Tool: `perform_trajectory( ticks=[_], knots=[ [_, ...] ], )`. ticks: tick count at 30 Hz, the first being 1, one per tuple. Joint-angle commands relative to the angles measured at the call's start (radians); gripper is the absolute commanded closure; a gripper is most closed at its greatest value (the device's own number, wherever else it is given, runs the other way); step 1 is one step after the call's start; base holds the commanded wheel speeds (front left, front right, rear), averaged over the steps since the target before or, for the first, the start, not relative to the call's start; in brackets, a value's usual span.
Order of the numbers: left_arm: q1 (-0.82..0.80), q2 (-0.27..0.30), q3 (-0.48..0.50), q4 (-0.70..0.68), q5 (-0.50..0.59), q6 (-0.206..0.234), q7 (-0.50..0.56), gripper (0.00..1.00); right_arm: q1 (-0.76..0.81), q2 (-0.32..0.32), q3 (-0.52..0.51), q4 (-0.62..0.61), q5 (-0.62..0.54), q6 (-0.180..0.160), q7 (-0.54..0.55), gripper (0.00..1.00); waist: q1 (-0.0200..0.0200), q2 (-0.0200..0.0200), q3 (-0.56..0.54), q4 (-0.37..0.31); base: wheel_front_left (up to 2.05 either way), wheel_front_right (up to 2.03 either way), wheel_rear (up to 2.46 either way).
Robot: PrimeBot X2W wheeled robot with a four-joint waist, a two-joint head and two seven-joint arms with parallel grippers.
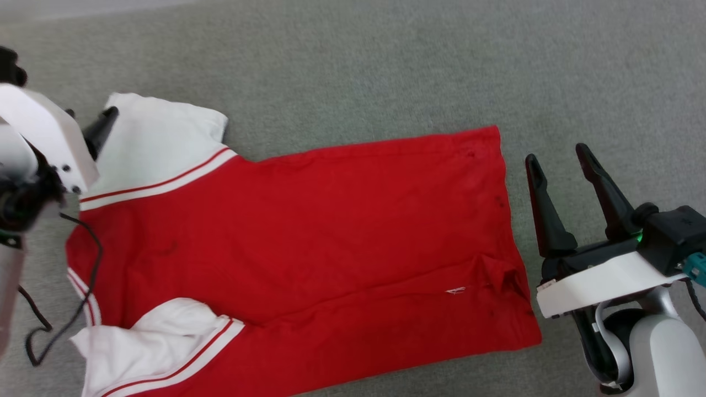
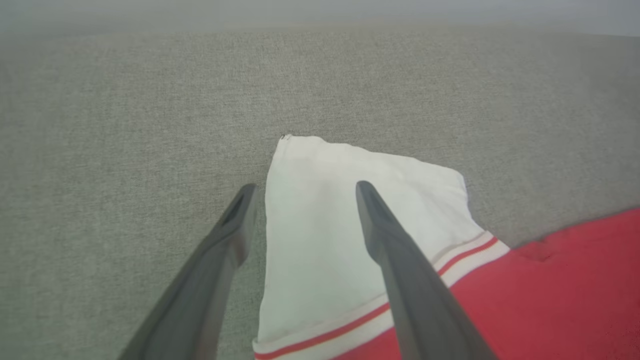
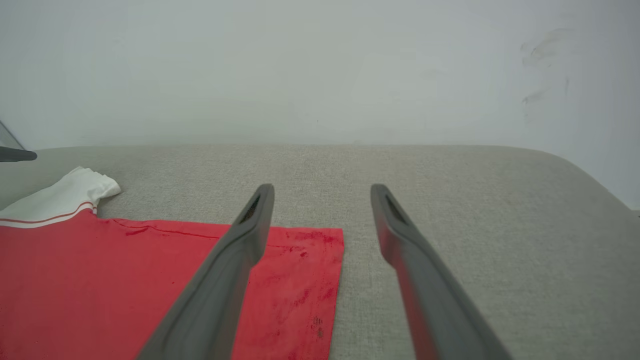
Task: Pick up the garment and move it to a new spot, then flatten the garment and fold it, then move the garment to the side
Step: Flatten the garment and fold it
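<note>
The garment (image 1: 309, 242) lies spread on the grey surface, plain red side up, with its hem to the right and its white, red-striped sleeves (image 1: 160, 149) to the left. A small fold wrinkles the hem's near corner (image 1: 496, 275). My left gripper (image 2: 306, 190) hovers open over the far sleeve (image 2: 315, 240), one finger above the white cloth and the other above the bare surface; it holds nothing. One of its dark fingers (image 1: 102, 128) shows at the sleeve's edge. My right gripper (image 1: 560, 160) stands open just right of the hem, empty, with the garment's far hem corner (image 3: 320, 250) beyond its left finger.
The grey fabric surface (image 1: 386, 66) stretches beyond the garment on the far side and to the right. A white wall (image 3: 320, 65) rises behind its rounded far edge. A black cable (image 1: 83, 286) hangs from my left arm over the garment's shoulder.
</note>
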Motion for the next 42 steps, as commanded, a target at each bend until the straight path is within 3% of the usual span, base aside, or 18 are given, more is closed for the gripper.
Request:
perform_trajectory(
  ticks=[1,2,6,13,14,15,16,22,26,30,38,42],
  knots=[
    [-0.052,0.022,-0.004,0.020,-0.007,-0.009,0.050,0.00,-0.020,0.007,0.010,-0.003,0.008,0.000,-0.007,0.00,-0.0002,0.0000,0.068,-0.044,0.00,0.00,0.00],
    [-0.090,0.035,-0.011,0.045,-0.021,-0.012,0.115,0.00,-0.026,0.007,0.019,-0.006,0.018,0.000,-0.014,0.00,-0.0002,0.0000,0.097,-0.053,0.00,0.00,0.00],
    [-0.158,0.070,-0.014,0.084,-0.037,-0.014,0.212,0.00,-0.039,0.007,0.046,0.004,0.049,0.000,-0.027,0.00,-0.0002,0.0000,0.147,-0.076,0.00,0.00,0.00],
    [-0.154,0.075,-0.038,0.150,-0.088,-0.004,0.378,0.00,-0.058,0.007,0.070,0.044,0.091,0.000,-0.044,0.00,-0.0002,0.0000,0.196,-0.105,0.00,0.00,0.00],
    [-0.143,0.068,-0.046,0.156,-0.094,-0.001,0.401,0.21,-0.062,0.007,0.070,0.050,0.091,0.000,-0.046,0.00,-0.0002,0.0000,0.198,-0.107,0.00,0.00,0.00],
    [-0.133,0.062,-0.052,0.158,-0.103,-0.001,0.416,0.67,-0.065,0.007,0.070,0.057,0.094,0.000,-0.047,0.00,-0.0002,0.0000,0.199,-0.108,0.00,0.00,0.00],
    [-0.125,0.057,-0.055,0.160,-0.106,0.000,0.425,1.00,-0.067,0.007,0.069,0.064,0.098,0.000,-0.049,0.00,-0.0002,0.0000,0.199,-0.108,0.00,0.00,0.00],
    [-0.096,0.028,-0.049,0.173,-0.117,0.019,0.391,1.00,-0.086,0.007,0.049,0.087,0.110,0.000,-0.035,0.00,-0.0002,0.0000,0.179,-0.097,0.00,0.00,0.00],
    [-0.111,0.021,-0.040,0.175,-0.092,0.013,0.307,1.00,-0.109,0.006,0.026,0.097,0.122,0.000,0.018,0.00,-0.0002,0.0000,0.143,-0.075,0.00,0.00,0.00],
    [-0.147,0.001,-0.041,0.168,-0.063,0.005,0.219,1.00,-0.166,-0.033,0.009,0.133,0.179,0.000,0.177,0.00,-0.0002,0.0000,0.107,-0.037,0.00,0.00,0.00],
    [-0.211,-0.073,-0.088,0.118,-0.011,-0.016,0.118,1.00,-0.302,-0.134,-0.052,0.242,0.302,0.000,0.623,0.00,-0.0002,0.0000,0.093,0.068,0.00,0.00,0.00],
    [-0.229,-0.094,-0.100,0.087,-0.002,-0.023,0.093,1.00,-0.359,-0.147,-0.073,0.268,0.305,0.000,0.733,0.00,-0.0002,0.0000,0.113,0.102,0.00,0.00,0.00]
  ],
)
